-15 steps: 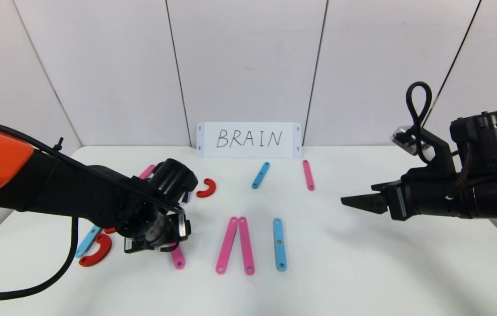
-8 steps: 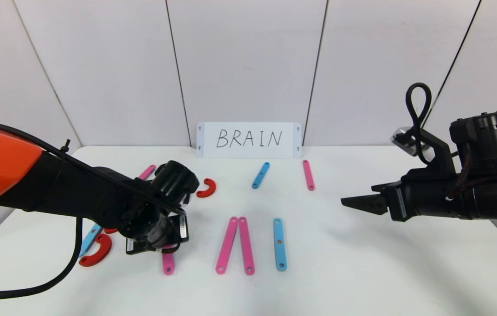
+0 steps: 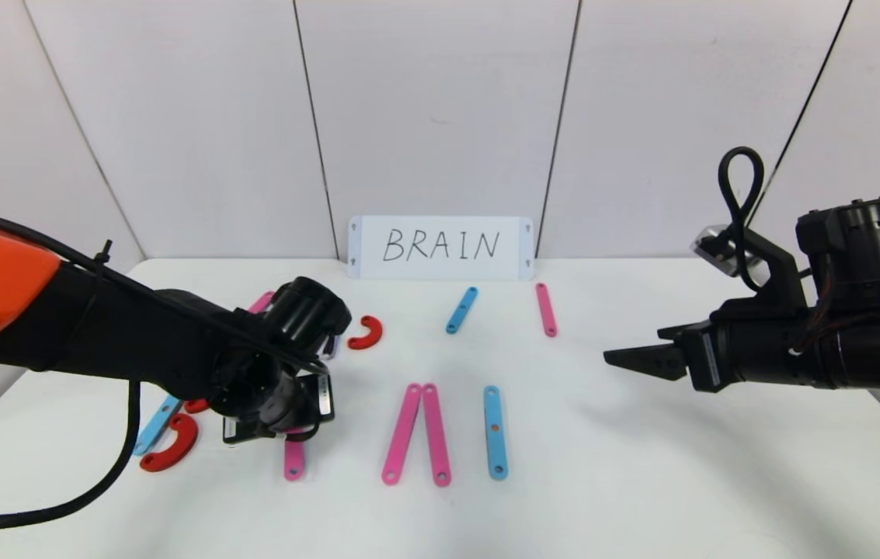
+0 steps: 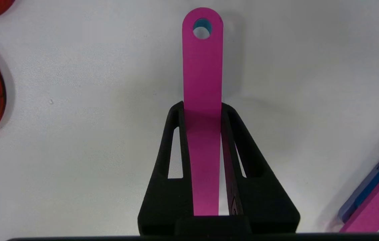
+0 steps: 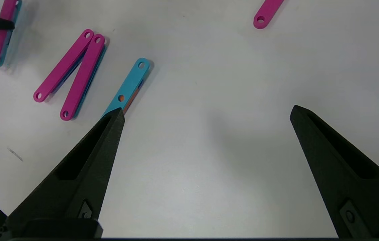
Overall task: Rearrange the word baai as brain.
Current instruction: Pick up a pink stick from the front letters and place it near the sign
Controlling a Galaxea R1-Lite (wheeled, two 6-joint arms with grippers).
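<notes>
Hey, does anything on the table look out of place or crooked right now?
Nothing is damaged. Two loose pieces, a blue bar and a pink bar, lie apart near the card. The left end effector grips another pink bar.

White table (image 3: 641, 481) carries pink bars (image 3: 418, 433), blue bars (image 3: 494, 432), red crescents (image 3: 366, 332).

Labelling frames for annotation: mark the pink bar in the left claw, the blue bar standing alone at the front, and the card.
pink bar (image 4: 202, 67): left wrist view, flat face beyond the claw.
blue bar (image 3: 494, 432): head view, mid-length.
card (image 3: 440, 247): head view, lettered face.
</notes>
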